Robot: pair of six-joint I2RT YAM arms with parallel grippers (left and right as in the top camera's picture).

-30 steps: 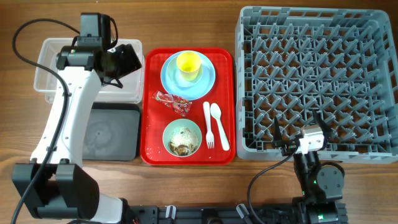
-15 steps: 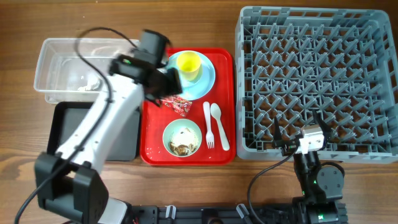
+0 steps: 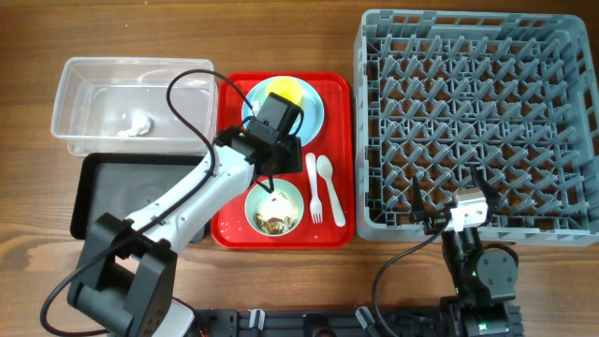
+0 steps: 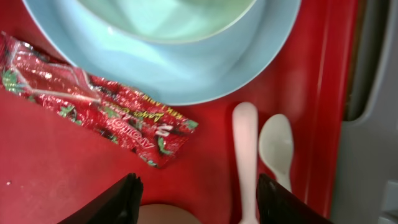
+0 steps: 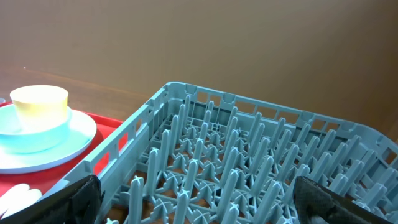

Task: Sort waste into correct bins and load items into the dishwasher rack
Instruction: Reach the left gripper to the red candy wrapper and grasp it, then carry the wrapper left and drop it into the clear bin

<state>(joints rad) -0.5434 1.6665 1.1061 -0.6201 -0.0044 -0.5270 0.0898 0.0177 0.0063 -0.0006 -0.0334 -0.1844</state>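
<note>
Wrapper (image 4: 106, 116): crinkled, glossy, red-and-white

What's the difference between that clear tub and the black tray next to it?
The clear tub is see-through with taller walls; the black tray is opaque and shallower. The tub holds a crumpled white tissue; the black tray shows nothing inside. Both are rectangular, similar in footprint, and lie beside the red serving tray.

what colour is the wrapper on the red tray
The wrapper is shiny red with white lettering and small green marks, clearest in the left wrist view.
</note>
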